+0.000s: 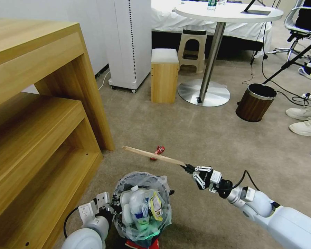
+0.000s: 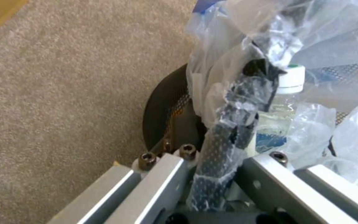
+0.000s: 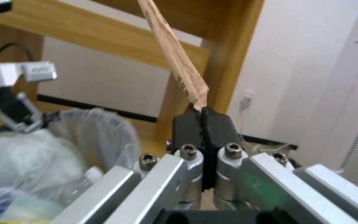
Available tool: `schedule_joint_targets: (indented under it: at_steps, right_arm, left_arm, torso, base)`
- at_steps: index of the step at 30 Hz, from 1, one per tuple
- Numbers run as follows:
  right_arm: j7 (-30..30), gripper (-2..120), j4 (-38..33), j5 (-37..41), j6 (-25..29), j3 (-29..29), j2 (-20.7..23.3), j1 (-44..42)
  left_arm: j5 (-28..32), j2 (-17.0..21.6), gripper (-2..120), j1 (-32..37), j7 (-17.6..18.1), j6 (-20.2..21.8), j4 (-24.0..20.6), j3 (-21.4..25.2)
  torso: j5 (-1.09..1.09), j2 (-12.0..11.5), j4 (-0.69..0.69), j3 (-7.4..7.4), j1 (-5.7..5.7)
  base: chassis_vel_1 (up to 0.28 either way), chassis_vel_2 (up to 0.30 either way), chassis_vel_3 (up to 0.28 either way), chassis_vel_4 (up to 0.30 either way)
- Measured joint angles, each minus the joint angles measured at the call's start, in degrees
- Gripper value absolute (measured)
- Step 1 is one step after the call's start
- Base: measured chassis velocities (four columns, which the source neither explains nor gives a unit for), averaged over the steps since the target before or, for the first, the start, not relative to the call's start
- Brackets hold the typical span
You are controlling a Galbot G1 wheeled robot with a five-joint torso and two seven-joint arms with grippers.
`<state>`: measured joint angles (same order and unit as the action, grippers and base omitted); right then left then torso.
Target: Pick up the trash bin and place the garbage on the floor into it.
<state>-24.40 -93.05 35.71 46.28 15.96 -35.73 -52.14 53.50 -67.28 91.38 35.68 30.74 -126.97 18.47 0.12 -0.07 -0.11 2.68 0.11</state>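
A: Above the beige carpet, head view: the creased brown paper strip runs nearly level, free end toward the shelf, the right gripper clamping its near end.

B: Left wrist: the left gripper pinches the trash bin's mesh rim through crinkly plastic.

A: Right wrist: black pads shut on creased brown paper.

You see a pale brown paper strip, a dark metal mesh bin under crinkly glossy clear plastic, matt short-pile carpet, and perhaps rubber black fingertips.
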Motion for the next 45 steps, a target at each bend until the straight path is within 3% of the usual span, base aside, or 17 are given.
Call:
schedule_joint_targets:
  at_steps: [6, 14, 32, 45]
  right_arm:
    - [-1.8, 0, 2.8, 0.1, 0.0, 6.5, -1.3, 5.6]
    - [-2.9, 0, 1.5, 4.1, -0.8, 14.2, -0.5, 11.6]
    - [1.1, 0, 4.2, 2.4, -0.9, 21.2, -5.0, 16.0]
    - [1.8, 0, 5.7, 1.1, -0.8, 22.5, -6.8, 15.5]
  left_arm:
    - [0.3, 0.3, 0, 0.5, 0.1, 0.0, -0.9, 0.3]
    - [0.2, 0.1, 0, 0.6, 0.1, 0.0, -1.2, 0.3]
    - [1.0, 0.0, 0, -0.3, 0.1, 0.2, -1.0, -0.1]
    - [1.5, 0.0, 0, -1.0, 0.4, 0.1, -0.6, 0.0]
  torso:
    - [0.02, 0.0, 0.01, 0.0, 0.0]
    - [0.0, 0.0, 0.01, 0.0, 0.0]
    - [0.0, 0.0, 0.0, 0.0, 0.0]
    - [0.0, 0.0, 0.0, 0.0, 0.0]
  base:
    - [0.0, 0.0, 0.0, 0.0]
    - [0.0, 0.0, 0.0, 0.0]
    - [0.0, 0.0, 0.0, 0.0]
    - [0.0, 0.0, 0.0, 0.0]
